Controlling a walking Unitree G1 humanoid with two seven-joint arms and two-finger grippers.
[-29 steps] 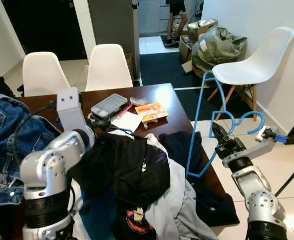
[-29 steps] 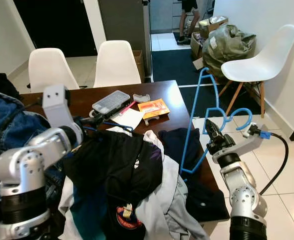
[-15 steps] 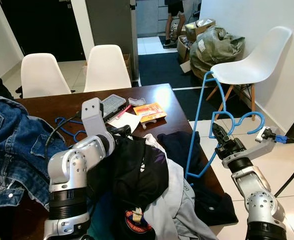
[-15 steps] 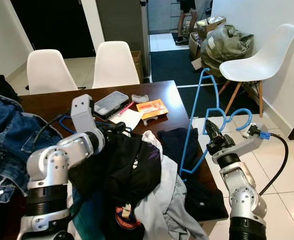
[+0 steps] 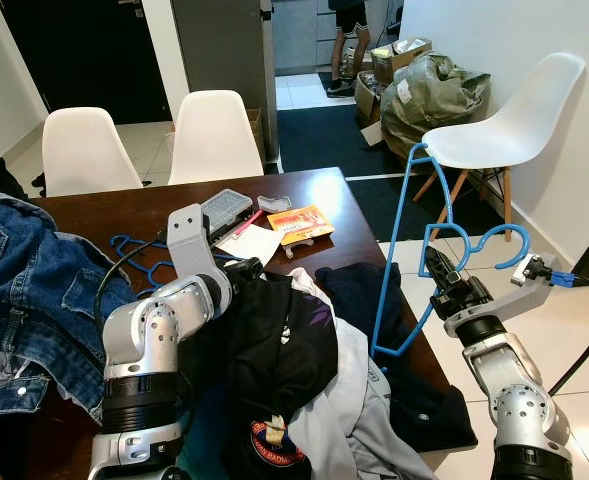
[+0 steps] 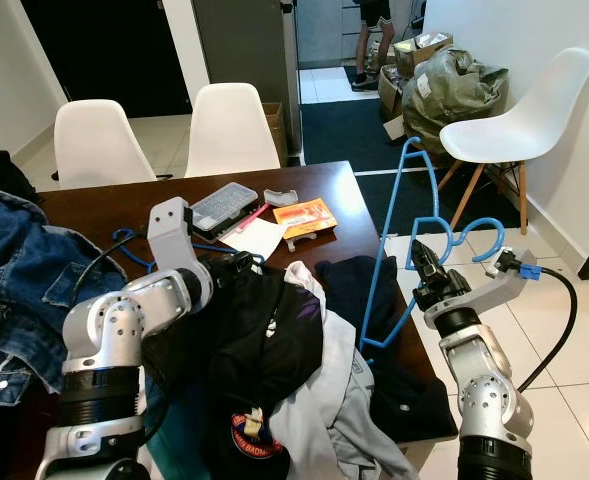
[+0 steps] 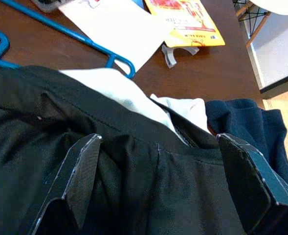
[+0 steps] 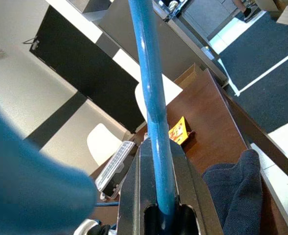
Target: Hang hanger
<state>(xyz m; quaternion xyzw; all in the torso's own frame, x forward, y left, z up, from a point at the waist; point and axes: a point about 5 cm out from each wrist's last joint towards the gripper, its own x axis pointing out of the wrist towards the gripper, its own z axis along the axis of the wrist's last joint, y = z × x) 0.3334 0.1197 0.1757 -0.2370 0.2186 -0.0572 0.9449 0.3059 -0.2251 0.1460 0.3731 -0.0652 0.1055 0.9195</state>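
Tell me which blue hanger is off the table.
The blue hanger clamped upright in the right end effector, beside the table's edge. The other hanger lies flat on the table near the jeans.

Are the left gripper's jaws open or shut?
Open: the left gripper jaws stand wide apart over the black garment, gripping nothing.

Glossy dark wooden table [image 5: 364,215]; smooth blue plastic hanger [image 5: 402,250]; matt black cloth [image 7: 134,196].

The hanger [image 5: 411,262] is bright blue plastic, pretty thin, held up in the air off the right edge of the desk [image 5: 124,208]. It's tilted, one corner pointing up, the other hanging low beside the dark clothes [image 5: 374,290]. The right tool [image 5: 436,268] is clamped on its bar, hook [image 5: 494,248] curling out sideways.
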